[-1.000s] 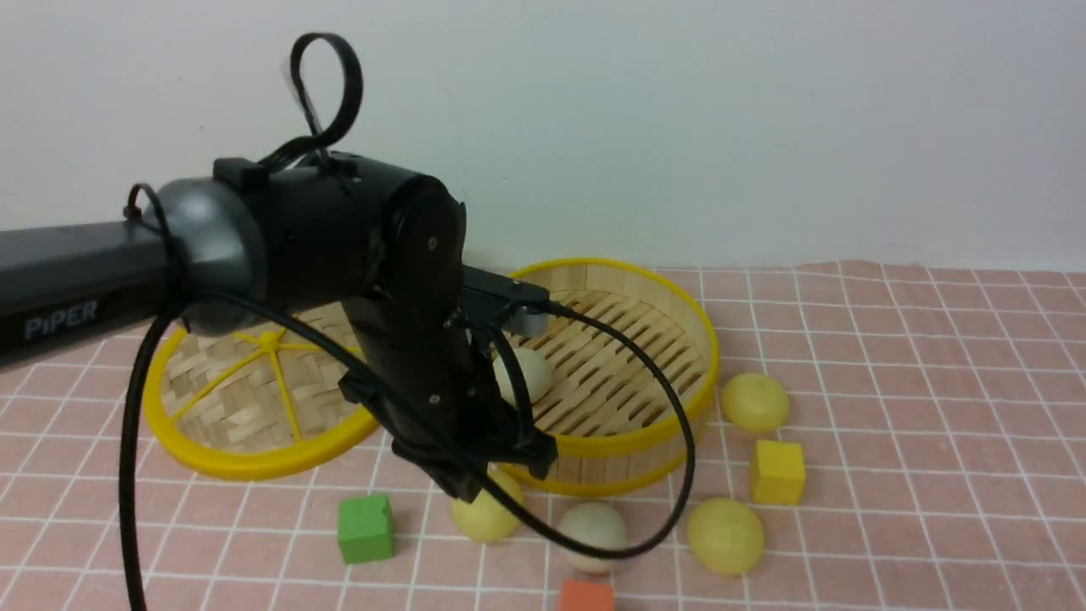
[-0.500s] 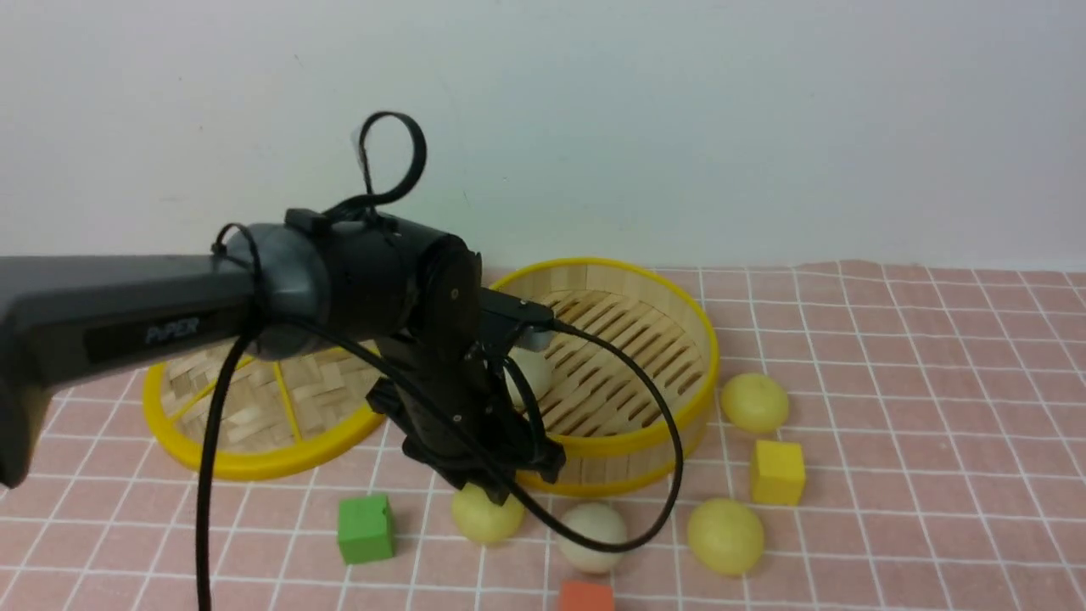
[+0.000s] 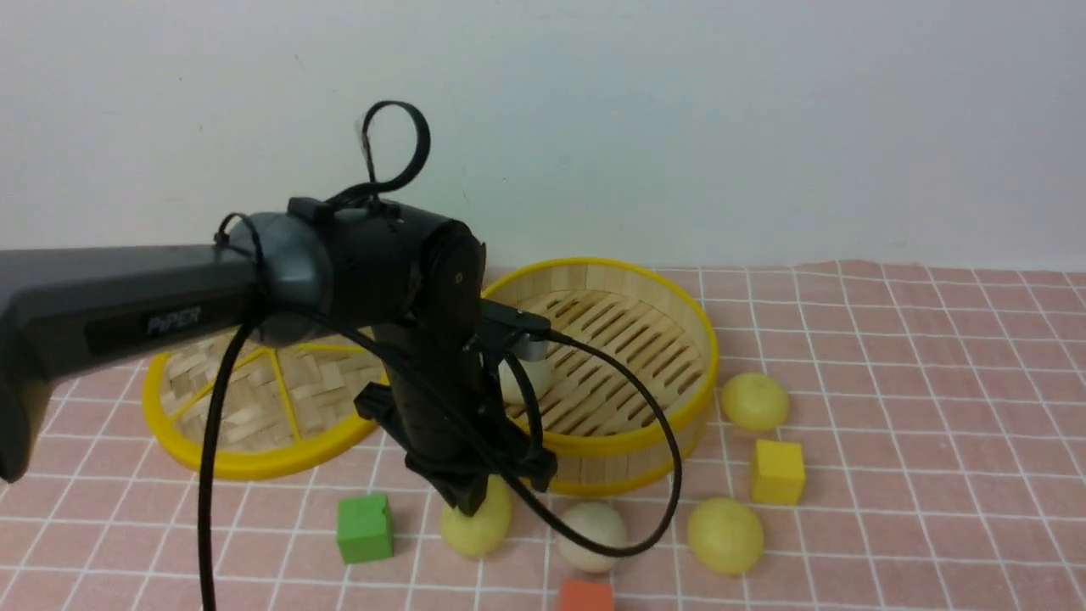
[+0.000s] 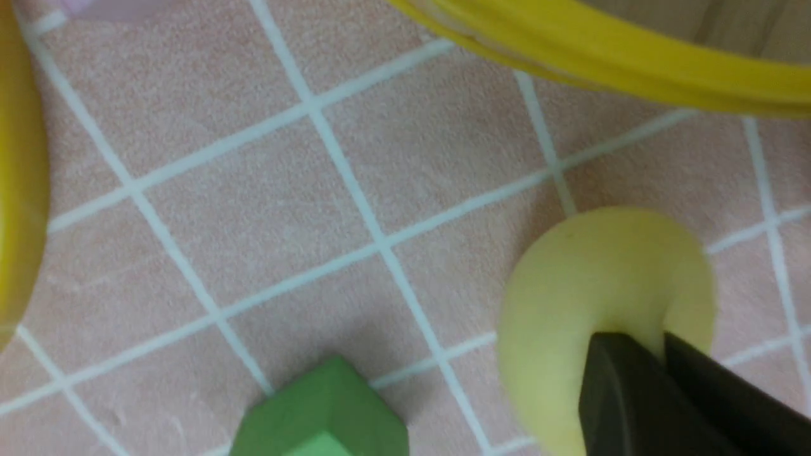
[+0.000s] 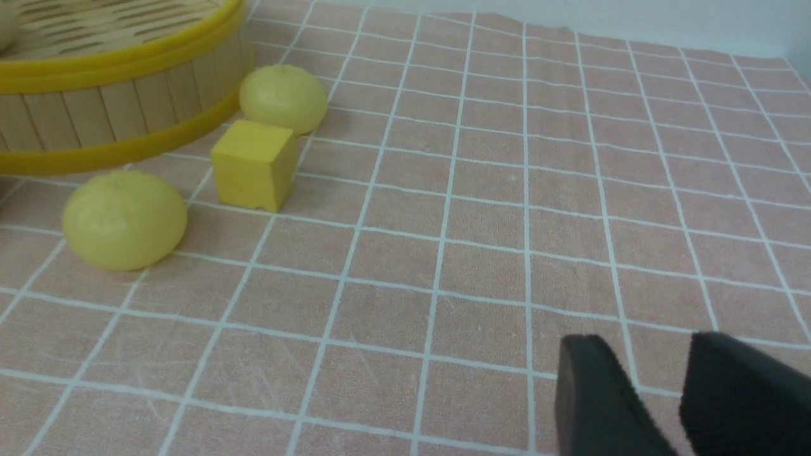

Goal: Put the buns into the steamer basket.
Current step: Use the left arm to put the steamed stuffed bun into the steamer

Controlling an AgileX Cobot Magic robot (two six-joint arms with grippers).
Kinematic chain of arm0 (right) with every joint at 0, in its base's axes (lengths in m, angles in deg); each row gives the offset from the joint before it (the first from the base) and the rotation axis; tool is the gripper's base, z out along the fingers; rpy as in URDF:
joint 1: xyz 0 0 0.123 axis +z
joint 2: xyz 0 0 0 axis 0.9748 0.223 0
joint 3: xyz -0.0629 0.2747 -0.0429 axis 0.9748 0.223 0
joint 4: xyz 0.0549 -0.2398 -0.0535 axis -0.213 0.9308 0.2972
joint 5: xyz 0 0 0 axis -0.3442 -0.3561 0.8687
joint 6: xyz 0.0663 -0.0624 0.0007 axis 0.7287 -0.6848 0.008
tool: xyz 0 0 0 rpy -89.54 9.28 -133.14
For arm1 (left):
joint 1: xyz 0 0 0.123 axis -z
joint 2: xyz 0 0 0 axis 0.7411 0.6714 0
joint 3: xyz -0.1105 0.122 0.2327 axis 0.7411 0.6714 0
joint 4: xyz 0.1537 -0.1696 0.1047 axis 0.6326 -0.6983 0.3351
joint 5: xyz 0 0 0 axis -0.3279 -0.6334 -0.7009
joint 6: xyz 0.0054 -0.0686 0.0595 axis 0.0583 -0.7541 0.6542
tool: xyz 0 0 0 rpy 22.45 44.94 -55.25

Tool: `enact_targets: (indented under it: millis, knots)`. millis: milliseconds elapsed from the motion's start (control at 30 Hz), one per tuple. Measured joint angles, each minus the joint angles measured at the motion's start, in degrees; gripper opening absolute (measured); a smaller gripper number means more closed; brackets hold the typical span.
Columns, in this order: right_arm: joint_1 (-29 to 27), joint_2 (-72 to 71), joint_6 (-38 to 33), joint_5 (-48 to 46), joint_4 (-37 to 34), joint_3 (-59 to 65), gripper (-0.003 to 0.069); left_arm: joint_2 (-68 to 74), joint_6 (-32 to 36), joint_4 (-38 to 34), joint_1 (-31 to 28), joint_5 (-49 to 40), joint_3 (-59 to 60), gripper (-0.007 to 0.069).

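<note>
my left end effector [image 4: 662, 339] is closed, gripping a pale yellow bun [image 3: 476, 519] near the steamer basket [image 3: 628, 465].

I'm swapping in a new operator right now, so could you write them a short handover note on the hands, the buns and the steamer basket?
Left hand: shut, fingertips right at a pale yellow bun on the table; pinching it.
Right hand: open, nothing between its fingers.
Done: one off-white bun is in the steamer basket.
Left: four buns outside: that pale yellow one, the other off-white bun in front of the basket, and two more pale yellow buns, the nearer and the farther, toward the right.
</note>
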Motion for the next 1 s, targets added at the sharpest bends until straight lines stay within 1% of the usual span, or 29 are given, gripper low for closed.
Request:
enact_targets:
  millis: [67,133,233,267,300,367,533,767,867,1000]
  knots:
    - [0.0,0.0,0.0,0.0,0.0,0.0,0.0242,-3.14,1.33,-2.07,0.0,-2.76,-1.79,-0.0012]
    - [0.0,0.0,0.0,0.0,0.0,0.0,0.0242,-4.68,2.87,-3.89,0.0,-2.75,-2.8,-0.0012]
    - [0.0,0.0,0.0,0.0,0.0,0.0,0.0242,-7.74,9.45,-10.59,0.0,0.7,-6.77,-0.0012]
    - [0.0,0.0,0.0,0.0,0.0,0.0,0.0242,-7.74,9.84,-11.3,0.06,1.46,-7.11,-0.0012]
    - [0.0,0.0,0.0,0.0,0.0,0.0,0.0242,-7.36,12.22,-13.22,0.18,4.09,-8.02,-0.0012]
    - [0.0,0.0,0.0,0.0,0.0,0.0,0.0242,-5.83,14.68,-14.57,0.23,6.87,-8.87,-0.0012]
    - [0.0,0.0,0.0,0.0,0.0,0.0,0.0242,1.07,16.91,-14.35,0.23,11.88,-10.37,-0.0012]
    - [0.0,0.0,0.0,0.0,0.0,0.0,0.0242,6.21,17.09,-13.01,0.17,15.15,-10.6,0.0002]
    - [0.0,0.0,0.0,0.0,0.0,0.0,0.0242,7.12,17.09,-12.93,0.17,15.03,-10.64,0.0024]
    - [0.0,0.0,0.0,0.0,0.0,0.0,0.0242,8.04,17.09,-12.88,0.17,15.12,-10.64,0.0127]
